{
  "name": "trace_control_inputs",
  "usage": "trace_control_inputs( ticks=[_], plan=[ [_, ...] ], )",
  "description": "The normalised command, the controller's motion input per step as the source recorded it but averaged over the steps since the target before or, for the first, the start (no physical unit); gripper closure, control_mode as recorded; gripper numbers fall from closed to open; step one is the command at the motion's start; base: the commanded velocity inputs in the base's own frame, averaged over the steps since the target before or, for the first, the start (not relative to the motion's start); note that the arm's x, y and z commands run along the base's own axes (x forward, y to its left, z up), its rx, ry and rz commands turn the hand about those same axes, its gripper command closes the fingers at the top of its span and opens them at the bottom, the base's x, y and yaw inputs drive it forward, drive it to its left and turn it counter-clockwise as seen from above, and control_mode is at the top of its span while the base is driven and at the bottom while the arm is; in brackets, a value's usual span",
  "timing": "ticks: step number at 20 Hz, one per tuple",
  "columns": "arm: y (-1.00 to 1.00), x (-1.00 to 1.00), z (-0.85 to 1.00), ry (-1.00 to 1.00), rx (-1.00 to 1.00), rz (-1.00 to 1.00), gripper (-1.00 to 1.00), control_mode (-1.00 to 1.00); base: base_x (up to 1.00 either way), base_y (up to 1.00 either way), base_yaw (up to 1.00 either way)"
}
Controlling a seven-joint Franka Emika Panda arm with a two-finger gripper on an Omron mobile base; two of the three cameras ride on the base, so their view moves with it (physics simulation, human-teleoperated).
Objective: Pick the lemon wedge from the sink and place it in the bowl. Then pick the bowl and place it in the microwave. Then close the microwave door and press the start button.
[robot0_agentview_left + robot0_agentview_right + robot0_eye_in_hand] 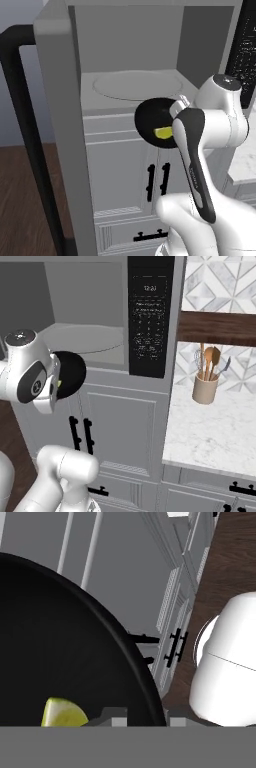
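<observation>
bowl [152, 122]: glossy black, plain
lemon wedge [163, 132]: bright yellow, greener in the hand view
microwave [130, 60]: grey cavity, paler grey round turntable
microwave door [55, 125]: grey frame with a long black handle
control panel [150, 316]: black with small white markings
cabinet doors [125, 426]: grey with black handles
counter [215, 431]: white marble with faint grey veining
backsplash [220, 281]: white and grey geometric tiles
shelf [217, 328]: dark brown wood
utensil holder [205, 388]: beige, holding brown wooden spoons
floor [22, 200]: dark brown wood
arm [210, 130]: white with dark joints
</observation>
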Motion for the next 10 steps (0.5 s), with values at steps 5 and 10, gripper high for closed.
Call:
trace_control_inputs(
  ticks=[5,10],
  plan=[
    [0.00,0.00,0.00,0.00,0.00,0.00,1.00,1.00,0.11,0.00,0.00],
    [0.00,0.00,0.00,0.00,0.00,0.00,1.00,1.00,0.00,0.00,0.00]
  ],
)
